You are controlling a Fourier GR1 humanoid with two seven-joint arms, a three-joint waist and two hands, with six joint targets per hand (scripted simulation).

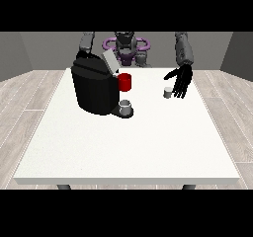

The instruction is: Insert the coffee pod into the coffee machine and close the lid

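Hand at view's right: fingers straight, spread wide, pointing down, holding nothing; just beside pod, apart from it
Cup: grey, nearest camera, on machine's drip base
Coffee pod: small, light, upright on white table, right of machine
Coffee machine: black, lid raised; red mug beside it
Hand at view's left: hidden behind machine, state can't tell

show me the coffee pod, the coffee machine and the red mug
coffee pod (168,92), front view, on its side wall
coffee machine (94,89), front view, on its black front body
red mug (125,82), front view, on its outer wall
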